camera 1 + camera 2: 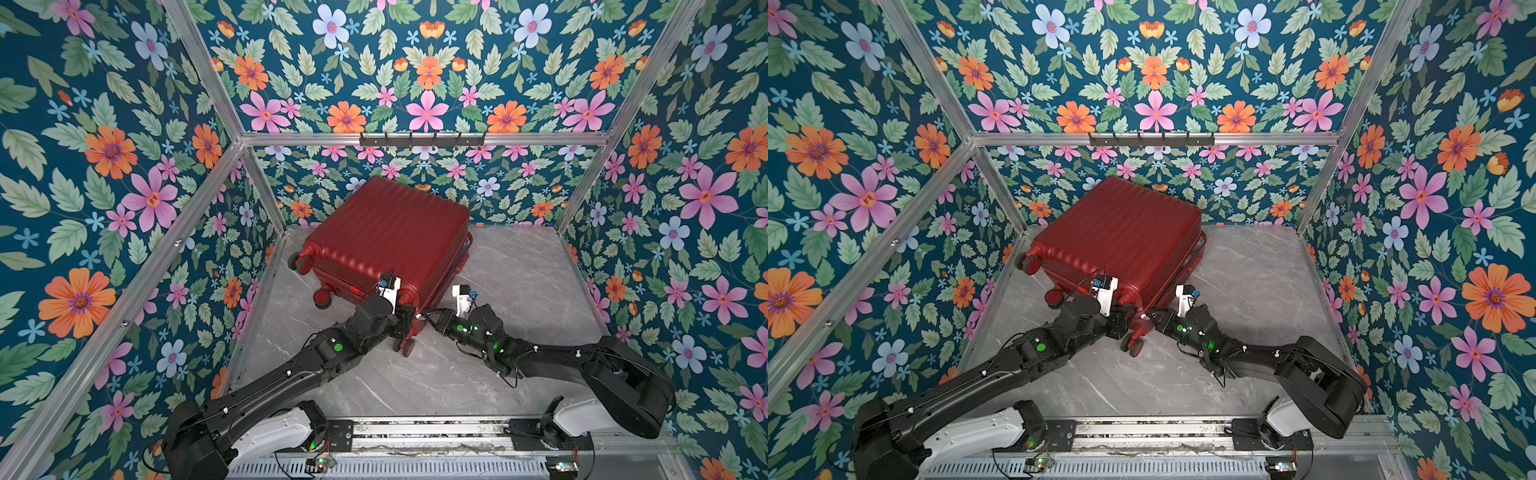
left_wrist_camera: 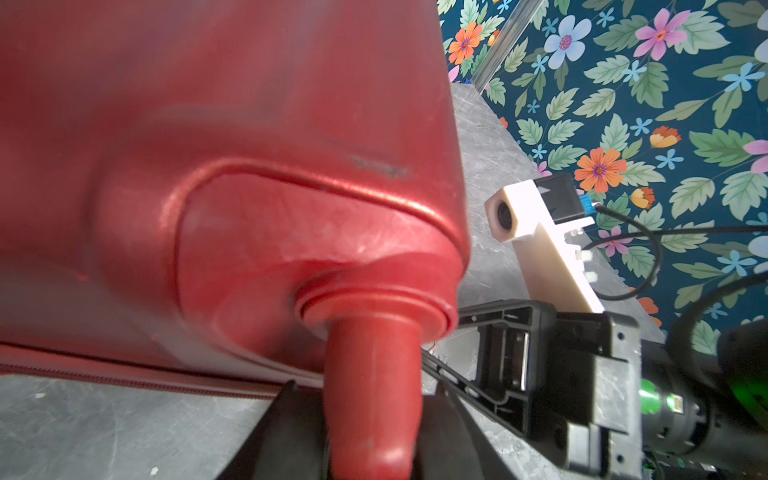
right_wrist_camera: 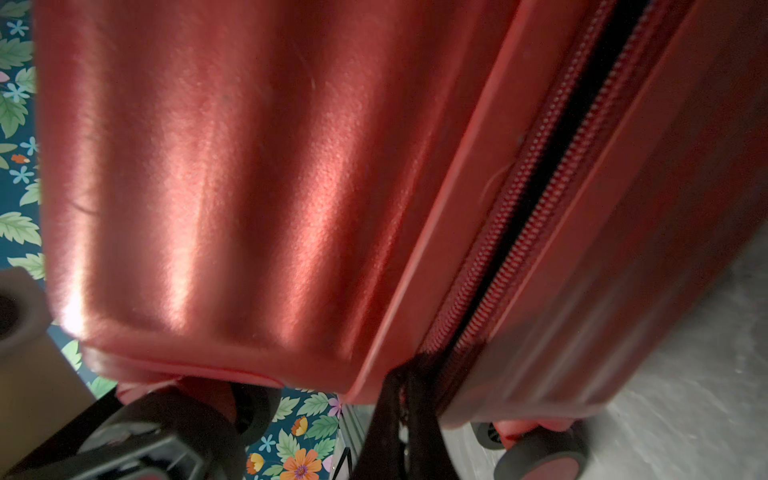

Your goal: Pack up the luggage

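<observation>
1. Top views first: in both top views the luggage lies flat on the counter, ribbed shell up and lid down. It sits toward the back, with one wheeled corner turned to the arms. Both arms meet at that corner. The left pincer is on the near caster, and the right pincer touches the seam just beside it.
2. Left wrist: the black fingers stand on either side of the red caster stem, about half spread and closed against it. I take this hold for an anchor, so the case cannot roll or swing while the seam is worked.
3. Right wrist: the right pincer is pressed fully together at the foot of the zip. Whether a pull tab sits in the pinch I cannot tell, since the fingers hide it. Above it the two rows of teeth stand apart with a dark gap, so this side is not yet zipped. Drawing the zip shut looks like the job in hand, and a slipped pinch is the likely snag.
</observation>
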### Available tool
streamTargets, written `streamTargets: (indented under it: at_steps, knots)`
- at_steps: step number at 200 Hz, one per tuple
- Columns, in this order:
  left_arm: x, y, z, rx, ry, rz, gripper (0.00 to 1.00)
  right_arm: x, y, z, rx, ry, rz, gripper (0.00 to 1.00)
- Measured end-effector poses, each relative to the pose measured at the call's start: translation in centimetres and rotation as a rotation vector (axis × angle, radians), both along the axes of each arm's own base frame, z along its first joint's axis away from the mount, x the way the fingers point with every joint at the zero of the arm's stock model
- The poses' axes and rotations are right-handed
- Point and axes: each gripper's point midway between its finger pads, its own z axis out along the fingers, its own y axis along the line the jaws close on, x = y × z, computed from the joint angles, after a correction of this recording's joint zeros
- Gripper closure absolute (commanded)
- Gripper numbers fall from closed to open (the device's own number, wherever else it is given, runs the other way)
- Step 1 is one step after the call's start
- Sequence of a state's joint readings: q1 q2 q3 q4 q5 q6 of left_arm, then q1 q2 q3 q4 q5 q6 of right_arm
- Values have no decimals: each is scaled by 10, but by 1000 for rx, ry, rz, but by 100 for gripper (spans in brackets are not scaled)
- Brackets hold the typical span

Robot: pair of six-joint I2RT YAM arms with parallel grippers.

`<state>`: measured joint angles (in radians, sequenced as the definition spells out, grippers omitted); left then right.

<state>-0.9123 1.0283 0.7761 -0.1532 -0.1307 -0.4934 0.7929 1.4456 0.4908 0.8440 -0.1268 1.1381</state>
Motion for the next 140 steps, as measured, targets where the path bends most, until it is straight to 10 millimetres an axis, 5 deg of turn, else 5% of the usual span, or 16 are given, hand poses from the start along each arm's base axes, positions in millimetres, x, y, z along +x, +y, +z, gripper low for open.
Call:
streamTargets:
  at_steps: [140]
  knots:
    - [0, -2, 2, -14, -8, -4, 100, -4, -5, -13, 22, 137, -55, 83]
